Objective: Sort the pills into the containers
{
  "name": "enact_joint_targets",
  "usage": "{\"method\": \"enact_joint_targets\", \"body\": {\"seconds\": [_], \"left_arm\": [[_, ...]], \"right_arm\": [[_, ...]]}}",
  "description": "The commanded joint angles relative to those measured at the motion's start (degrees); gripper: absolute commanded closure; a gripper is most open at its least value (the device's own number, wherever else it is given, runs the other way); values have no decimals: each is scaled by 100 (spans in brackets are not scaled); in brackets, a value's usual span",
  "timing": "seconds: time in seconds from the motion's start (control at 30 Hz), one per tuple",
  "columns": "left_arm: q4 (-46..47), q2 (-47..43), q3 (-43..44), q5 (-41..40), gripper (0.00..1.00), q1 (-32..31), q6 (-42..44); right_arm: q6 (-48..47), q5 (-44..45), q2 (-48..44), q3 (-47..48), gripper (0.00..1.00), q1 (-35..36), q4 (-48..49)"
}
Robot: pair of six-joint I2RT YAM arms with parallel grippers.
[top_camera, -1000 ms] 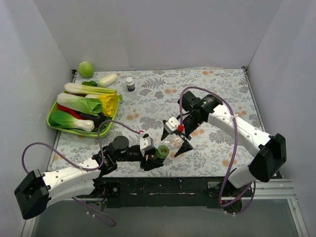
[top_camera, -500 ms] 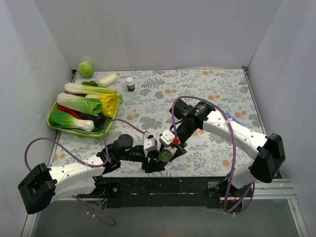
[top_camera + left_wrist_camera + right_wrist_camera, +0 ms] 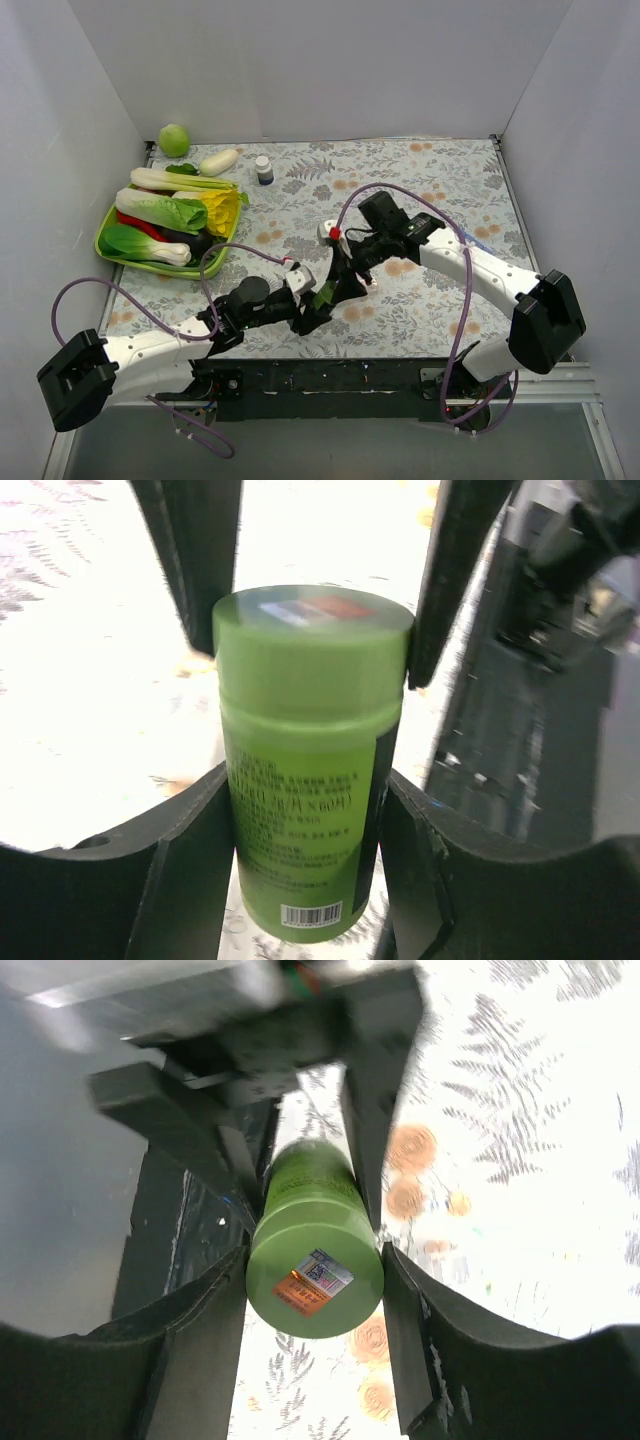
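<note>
1. The green bottle [image 3: 310, 760] is light green all over. It has a round flat lid [image 3: 315, 1282] with a small red, white and blue sticker on top.
2. Its side has a label with tiny print and a barcode low down.
3. The bottle is off the table, near the front middle. It is held up between the two arms.
4. The left gripper [image 3: 305, 790] pinches the body of the bottle, one finger on each side.
5. The right gripper [image 3: 313, 1265] is on the lid end. Its fingers sit tight on both sides of the lid, and no gap shows.
6. The containers are hard to find. The two grippers cover the spot in the middle of the flowery table cloth [image 3: 440, 180], so I cannot tell where the little clear strip lies.
7. At the far left is a green tray [image 3: 103, 243] full of vegetables.
8. Behind the tray are a round green fruit [image 3: 174, 139] and a pale vegetable [image 3: 219, 162].
9. A small dark bottle with a white cap [image 3: 264, 169] stands upright near the back, well apart from the arms.
</note>
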Motion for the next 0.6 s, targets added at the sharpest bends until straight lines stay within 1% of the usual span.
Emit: {"method": "enact_joint_targets", "body": {"seconds": [0.0,0.03,0.07,0.13,0.17,0.2,0.23,0.27,0.33,0.37,0.4,0.43,0.47,0.5,0.53,0.57], "left_arm": [[1844,63,267,-2211,100,76,-266],[1906,220,311,-2213,100,76,-197],[1950,282,329,-2195,100,76,-196],[2003,371,355,-1968,100,76,-135],[1994,388,338,-1880,100,76,-117],[1959,371,312,-1679,100,76,-99],[1915,345,285,-1424,100,76,-82],[1872,258,207,-1291,100,76,-38],[1801,134,101,-1045,100,76,-55],[1766,55,22,-774,100,76,-55],[1644,-93,-14,-641,100,76,-55],[1582,-173,-40,-526,100,76,-55],[1511,-252,-66,-247,100,76,-47],[1354,-401,-84,-148,100,76,-38],[1283,-463,-102,-43,100,76,-38],[1221,-534,-102,115,100,76,-38]], "right_arm": [[2945,277,161,-572,89,-561,1402],[3068,86,179,-607,89,-614,1455],[3061,23,170,-608,76,-641,1482],[2912,-257,118,-529,60,-632,1447],[2459,-381,83,-433,39,-649,1203],[2237,-495,65,-345,29,-676,1027],[2043,-836,30,-239,23,-728,894],[1728,-987,3,-73,16,-877,806],[1331,-1259,-146,121,12,-1018,464],[1155,-1322,-225,322,9,-1149,306],[518,-1383,-251,428,9,-1185,-122],[216,-1427,-269,534,8,-1203,-370],[-48,-1454,-313,744,7,-1203,-564],[-955,-1498,-331,833,7,-1203,-801],[-1452,-1611,-366,912,7,-1203,-1464],[-1961,-1647,-427,965,7,-1203,-1689]]}}
